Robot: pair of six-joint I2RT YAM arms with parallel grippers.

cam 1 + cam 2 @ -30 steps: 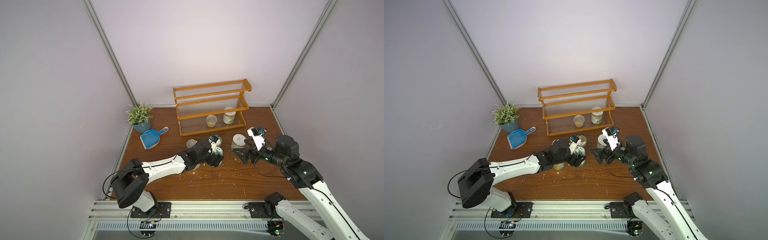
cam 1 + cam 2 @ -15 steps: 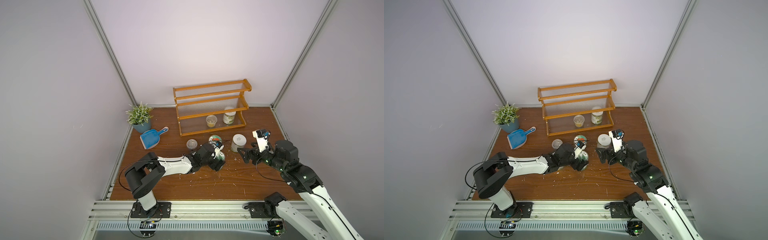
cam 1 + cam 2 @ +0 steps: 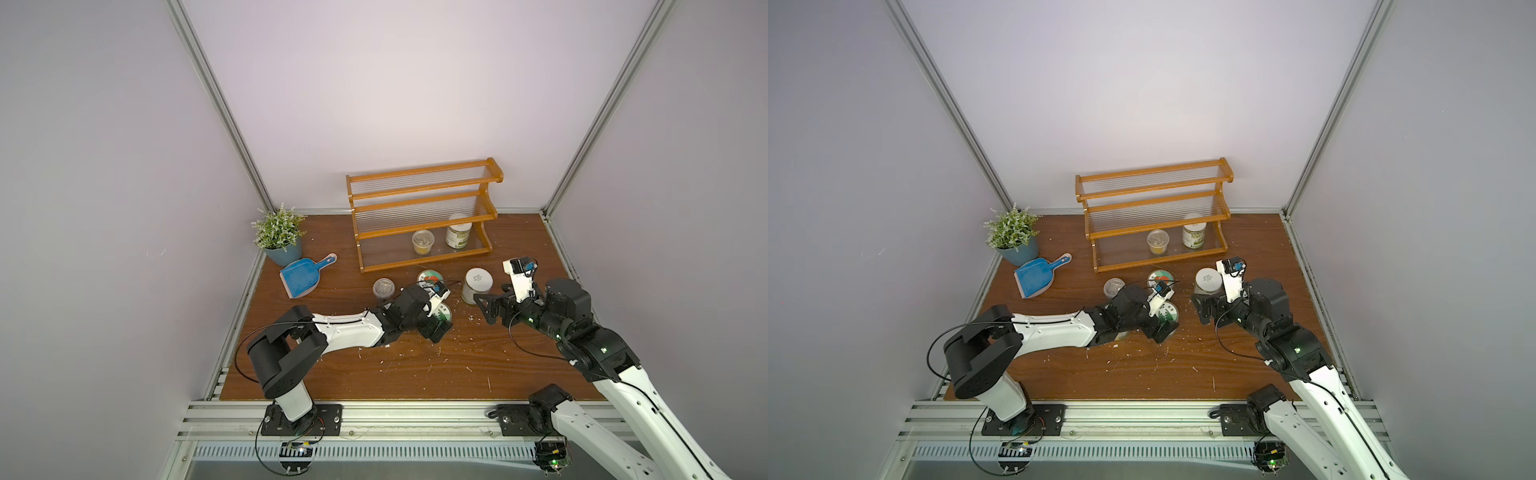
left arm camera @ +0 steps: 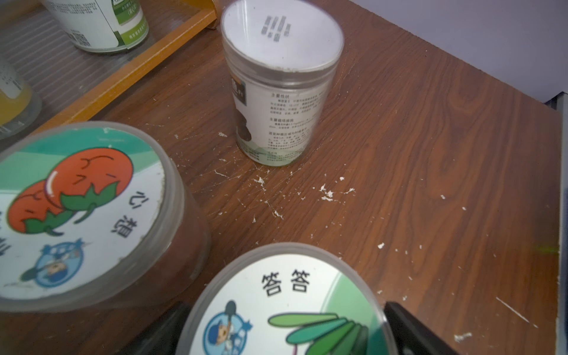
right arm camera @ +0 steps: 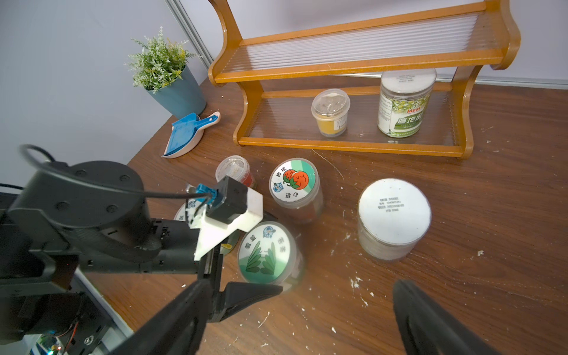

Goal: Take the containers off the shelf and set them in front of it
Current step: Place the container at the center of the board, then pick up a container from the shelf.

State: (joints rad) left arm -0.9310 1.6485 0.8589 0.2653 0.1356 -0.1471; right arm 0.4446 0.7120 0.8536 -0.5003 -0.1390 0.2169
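My left pincer [image 3: 439,322]: fingers astride the leaf jar [image 5: 267,252], which stands on the table [image 3: 415,374]; pressing or loose, cannot tell. My right pincer [image 5: 307,295]: spread wide, empty, near the white-lid jar [image 5: 393,212]. The tomato jar [image 5: 293,181] sits just beside the leaf jar. The shelf [image 5: 347,144]: yellow cup [image 5: 330,113] and green-label jar [image 5: 402,104] not yet off its lowest tier. Risks: my left backing out with a finger dragging would tip the leaf jar into the tomato jar; my right reaching in could clip the white-lid jar

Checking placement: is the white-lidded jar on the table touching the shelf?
Apart. The right wrist view shows bare table between the white-lidded jar and the shelf.
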